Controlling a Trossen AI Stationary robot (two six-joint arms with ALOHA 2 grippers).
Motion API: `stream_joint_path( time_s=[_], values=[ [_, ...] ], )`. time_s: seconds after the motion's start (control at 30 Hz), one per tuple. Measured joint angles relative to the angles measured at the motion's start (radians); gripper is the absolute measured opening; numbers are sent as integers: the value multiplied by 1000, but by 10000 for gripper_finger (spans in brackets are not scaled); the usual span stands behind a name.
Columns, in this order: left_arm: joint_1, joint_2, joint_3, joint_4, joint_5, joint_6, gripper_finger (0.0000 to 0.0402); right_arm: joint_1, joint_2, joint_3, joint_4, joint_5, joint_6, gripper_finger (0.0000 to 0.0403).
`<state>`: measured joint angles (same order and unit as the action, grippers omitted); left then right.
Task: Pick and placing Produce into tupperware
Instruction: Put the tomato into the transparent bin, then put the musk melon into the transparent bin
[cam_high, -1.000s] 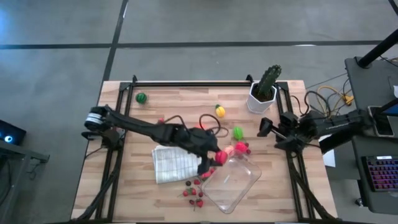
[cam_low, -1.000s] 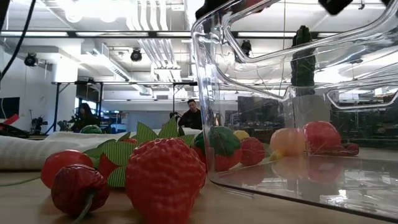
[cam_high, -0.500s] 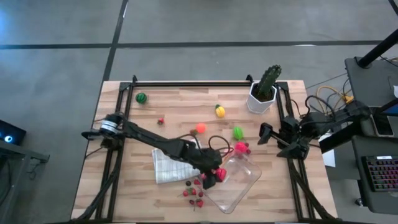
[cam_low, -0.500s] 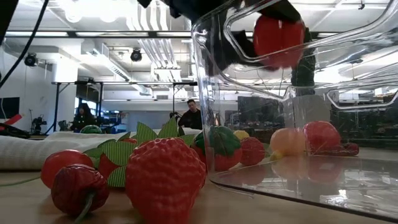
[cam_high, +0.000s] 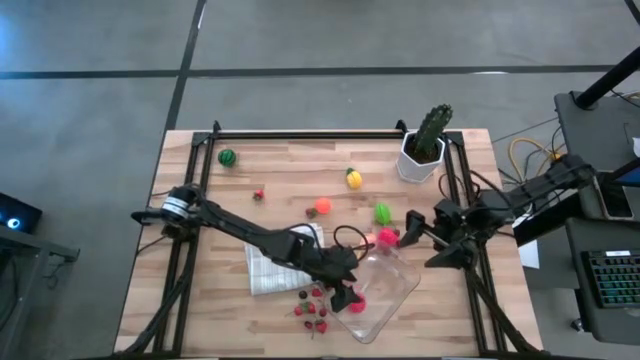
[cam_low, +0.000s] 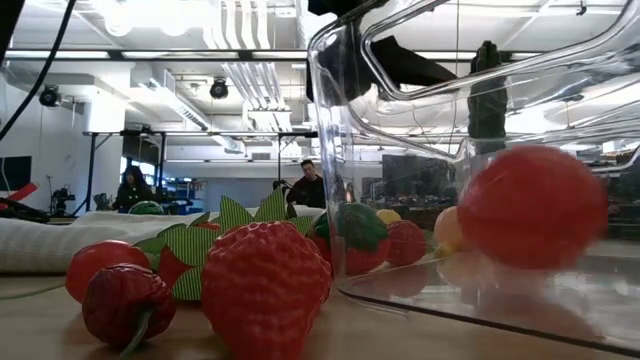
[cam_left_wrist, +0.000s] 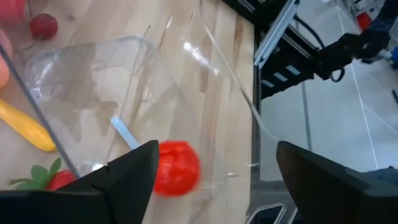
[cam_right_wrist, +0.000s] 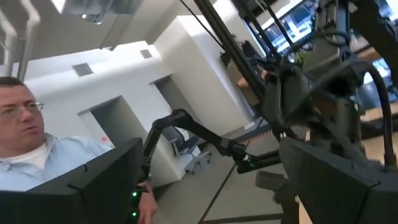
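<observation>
The left gripper (cam_high: 347, 297) is held over the near-left edge of the tupperware (cam_high: 392, 293), at about 5 o'clock from the table's centre. Its fingers (cam_left_wrist: 124, 180) are spread wide apart and nothing is pinched between them. In the left wrist view a red round fruit (cam_left_wrist: 176, 168) is seen loose inside the clear container, between and beyond the two dark fingers. The same fruit is seen in the low view (cam_low: 532, 207) within the container wall, and from above it shows at the container's left end, just beside the gripper (cam_high: 357, 303).

The tupperware is placed on the wooden table (cam_high: 270, 170) toward 5 o'clock, turned at an angle, with its left end just beside the white checked cloth (cam_high: 275, 265). A cluster of small red berries and strawberries (cam_high: 312, 315) is lying on the table at 9 o'clock of the container's near corner; in the low view a large strawberry (cam_low: 265, 288) is seen just outside its wall. A pink fruit (cam_high: 386, 237) is found just beside the container's far edge, at 12 o'clock of it. Farther off, a green fruit (cam_high: 382, 212), an orange one (cam_high: 322, 206), a yellow one (cam_high: 353, 178) and a dark green one (cam_high: 227, 157) are scattered across the far half of the table.

The right gripper (cam_high: 412, 222) is held at the table's right side, at 3 o'clock, near the pink fruit; its fingers are spread wide apart. A cactus in a white pot (cam_high: 423, 145) is standing at 1 o'clock.
</observation>
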<state>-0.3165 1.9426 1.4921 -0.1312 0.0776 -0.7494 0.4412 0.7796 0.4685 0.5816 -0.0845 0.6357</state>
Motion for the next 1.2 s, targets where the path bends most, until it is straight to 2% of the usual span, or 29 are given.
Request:
stream_joint_path(
  time_s=[0.17,0.23,0.3,0.4,0.47,0.57,0.67,0.8,1.03,1.2],
  values=[
    [-6,-23,0,-57,-8,3,317,0,27,15,-1,0,42,368],
    [-6,-45,0,-195,-53,2,312,0,34,24,3,0,45,368],
    [-11,-82,2,-393,-174,-22,305,0,35,30,-2,0,44,368],
    [-19,-158,2,-716,-395,-221,291,0,35,38,0,0,38,368],
    [-19,-223,2,-900,-495,-364,284,0,35,41,0,2,27,368],
    [-5,-321,-11,-1127,-570,-526,279,-1,36,46,1,17,-2,368],
    [38,-416,-41,-1277,-603,-640,278,-1,40,47,0,52,-24,368],
    [123,-538,-118,-1345,-647,-682,278,-2,41,40,-2,89,-44,368],
    [261,-705,-295,-1343,-640,-684,278,-3,39,36,-26,89,-48,368],
    [286,-773,-377,-1265,-595,-684,278,-3,40,42,-23,110,81,368]
  ],
)
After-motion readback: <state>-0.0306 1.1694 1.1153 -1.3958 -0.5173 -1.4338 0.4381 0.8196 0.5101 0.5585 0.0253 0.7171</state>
